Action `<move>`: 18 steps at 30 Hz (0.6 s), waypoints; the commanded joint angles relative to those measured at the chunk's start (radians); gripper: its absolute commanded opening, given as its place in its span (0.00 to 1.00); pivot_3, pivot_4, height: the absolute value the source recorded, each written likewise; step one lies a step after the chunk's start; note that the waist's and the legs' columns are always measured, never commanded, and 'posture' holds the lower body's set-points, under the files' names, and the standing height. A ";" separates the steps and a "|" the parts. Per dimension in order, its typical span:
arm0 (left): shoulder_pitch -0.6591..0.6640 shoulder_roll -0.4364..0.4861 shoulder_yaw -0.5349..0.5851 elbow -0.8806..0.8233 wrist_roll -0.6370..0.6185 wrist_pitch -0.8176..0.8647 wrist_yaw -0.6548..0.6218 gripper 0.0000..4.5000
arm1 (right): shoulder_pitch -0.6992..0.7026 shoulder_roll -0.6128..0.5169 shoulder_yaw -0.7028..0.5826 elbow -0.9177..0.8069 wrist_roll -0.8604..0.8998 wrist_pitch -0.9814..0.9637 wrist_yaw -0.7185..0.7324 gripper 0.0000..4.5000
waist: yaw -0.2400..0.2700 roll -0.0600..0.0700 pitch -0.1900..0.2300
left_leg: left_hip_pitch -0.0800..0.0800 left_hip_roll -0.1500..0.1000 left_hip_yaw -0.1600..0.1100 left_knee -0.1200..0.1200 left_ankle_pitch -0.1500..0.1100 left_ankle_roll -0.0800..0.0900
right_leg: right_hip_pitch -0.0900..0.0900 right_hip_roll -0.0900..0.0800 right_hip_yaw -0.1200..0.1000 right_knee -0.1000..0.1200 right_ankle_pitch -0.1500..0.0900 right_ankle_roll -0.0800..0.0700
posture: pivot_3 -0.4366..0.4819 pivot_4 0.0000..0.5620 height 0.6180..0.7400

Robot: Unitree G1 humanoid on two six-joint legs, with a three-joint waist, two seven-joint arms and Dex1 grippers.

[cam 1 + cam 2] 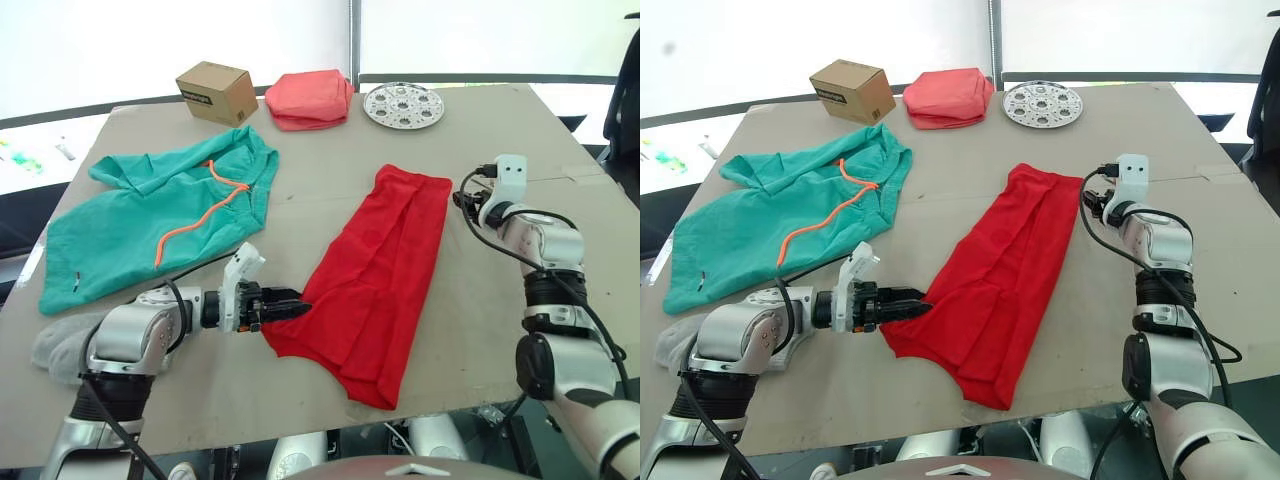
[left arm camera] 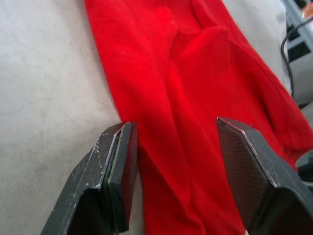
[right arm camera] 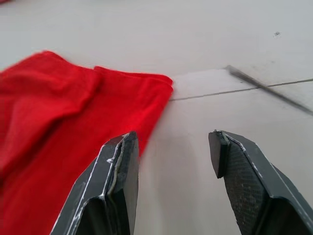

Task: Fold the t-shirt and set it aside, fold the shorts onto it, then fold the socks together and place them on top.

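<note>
The red t-shirt (image 1: pixel 378 275) lies folded into a long strip, running diagonally across the middle of the table. My left gripper (image 1: pixel 296 309) is at the shirt's near left edge. It is open, and red cloth (image 2: pixel 195 98) lies between its fingers. Beside the shirt's far right corner my right gripper (image 3: pixel 173 139) is open over bare table, with the shirt's edge (image 3: pixel 73 117) just next to one finger. The teal shorts (image 1: pixel 150 225) with their orange cord are spread out at the left. Grey socks (image 1: pixel 58 348) lie at the near left corner, partly under my left arm.
Along the far edge of the table (image 1: pixel 500 130) stand a cardboard box (image 1: pixel 215 92), a folded salmon-pink cloth bundle (image 1: pixel 310 98) and a round metal plate with holes (image 1: pixel 403 104). A cable loops around my right wrist (image 1: pixel 470 225).
</note>
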 commanded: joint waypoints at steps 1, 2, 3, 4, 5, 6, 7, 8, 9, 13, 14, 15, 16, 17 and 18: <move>0.020 0.025 -0.011 -0.031 -0.005 0.011 0.013 0.62 | -0.074 0.017 -0.043 0.087 0.072 -0.052 0.018 0.55 | -0.002 0.000 0.000 | 0.000 0.000 0.000 0.000 0.000 0.000 | 0.000 0.000 0.001 0.000 0.001 -0.002 | 0.48 0.27 0.97; 0.026 0.030 -0.003 -0.034 -0.012 0.018 0.020 0.62 | -0.086 0.015 -0.032 0.110 0.070 -0.056 0.030 0.55 | -0.002 0.000 0.000 | 0.000 0.000 0.000 -0.001 0.000 0.000 | 0.000 0.000 0.001 0.000 0.002 -0.003 | 0.48 0.27 0.97; 0.032 0.034 0.003 -0.035 -0.014 0.020 0.025 0.62 | -0.093 0.012 -0.018 0.128 0.065 -0.059 0.040 0.55 | -0.001 0.000 0.000 | 0.000 0.000 0.000 -0.001 0.000 0.000 | 0.000 0.000 0.001 0.000 0.002 -0.003 | 0.48 0.27 0.97; 0.040 0.040 0.008 -0.037 -0.014 0.019 0.028 0.62 | -0.099 0.009 -0.001 0.146 0.056 -0.067 0.047 0.55 | -0.001 0.000 0.000 | 0.000 0.000 0.000 -0.001 0.000 0.000 | 0.000 0.000 0.001 0.000 0.002 -0.003 | 0.48 0.27 0.97; 0.050 0.046 0.011 -0.039 -0.014 0.016 0.031 0.62 | -0.105 0.006 0.012 0.167 0.045 -0.074 0.048 0.55 | -0.001 0.000 0.000 | 0.000 0.000 0.000 -0.001 0.000 0.000 | 0.000 0.000 0.001 0.000 0.002 -0.003 | 0.48 0.27 0.97; 0.059 0.051 0.013 -0.043 -0.015 0.013 0.033 0.62 | -0.111 0.001 0.026 0.193 0.031 -0.086 0.043 0.55 | -0.001 0.000 0.000 | 0.000 0.000 0.000 -0.001 0.000 0.000 | 0.000 0.001 0.001 0.000 0.002 -0.003 | 0.48 0.27 0.97; 0.073 0.056 0.013 -0.051 -0.013 0.005 0.037 0.62 | -0.118 -0.004 0.054 0.231 0.001 -0.106 0.038 0.55 | -0.001 0.000 0.000 | 0.000 0.000 0.000 -0.001 0.000 0.000 | 0.000 0.001 0.001 0.000 0.002 -0.003 | 0.48 0.27 0.97; 0.090 0.060 0.007 -0.067 -0.007 -0.005 0.041 0.62 | -0.124 -0.007 0.089 0.267 -0.030 -0.127 0.038 0.55 | -0.001 0.000 0.000 | 0.000 0.000 0.000 -0.002 0.000 0.000 | 0.000 0.001 0.001 0.000 0.002 -0.003 | 0.48 0.27 0.97; 0.119 0.074 -0.020 -0.087 0.029 -0.057 0.039 0.62 | -0.128 -0.008 0.122 0.300 -0.062 -0.147 0.030 0.55 | -0.007 0.000 0.000 | 0.000 0.000 0.000 -0.002 0.000 0.000 | 0.000 0.001 0.001 0.000 0.002 -0.003 | 0.48 0.27 0.97; 0.183 0.078 -0.075 -0.126 0.074 -0.148 0.056 0.62 | -0.150 -0.008 0.171 0.383 -0.104 -0.208 0.020 0.36 | -0.006 0.000 -0.001 | 0.005 0.001 0.004 -0.003 0.000 0.000 | 0.000 0.001 0.005 0.000 0.001 -0.003 | 0.48 0.27 0.97; 0.198 0.078 -0.097 -0.129 0.103 -0.181 0.067 0.62 | -0.149 -0.007 0.178 0.389 -0.109 -0.217 0.021 0.22 | -0.005 0.000 -0.002 | 0.005 0.001 0.004 -0.003 0.000 0.000 | 0.000 0.001 0.005 0.000 0.001 -0.003 | 0.48 0.27 0.97; 0.210 0.077 -0.113 -0.131 0.120 -0.202 0.077 0.62 | -0.148 -0.005 0.183 0.390 -0.114 -0.224 0.022 0.16 | -0.005 0.000 -0.002 | 0.005 0.001 0.005 -0.003 0.000 0.000 | 0.000 0.000 0.005 0.000 0.001 -0.003 | 0.48 0.27 0.97; 0.220 0.074 -0.121 -0.131 0.128 -0.213 0.085 0.50 | -0.146 -0.004 0.188 0.390 -0.117 -0.230 0.022 0.04 | -0.004 0.000 -0.003 | 0.005 0.001 0.005 -0.003 0.000 0.000 | 0.000 0.000 0.006 0.000 0.001 -0.003 | 0.48 0.27 0.97; 0.227 0.072 -0.125 -0.132 0.131 -0.220 0.090 0.45 | -0.146 -0.004 0.191 0.390 -0.119 -0.234 0.022 0.00 | -0.004 0.000 -0.003 | 0.006 0.001 0.005 -0.003 0.000 0.000 | 0.001 0.000 0.006 0.000 0.001 -0.003 | 0.48 0.27 0.97; 0.232 0.065 -0.122 -0.132 0.124 -0.213 0.098 0.35 | -0.144 -0.005 0.195 0.388 -0.123 -0.240 0.019 0.00 | -0.004 0.000 -0.003 | 0.007 0.001 0.005 -0.004 -0.001 0.000 | 0.003 0.000 0.006 0.000 0.001 -0.003 | 0.48 0.27 0.97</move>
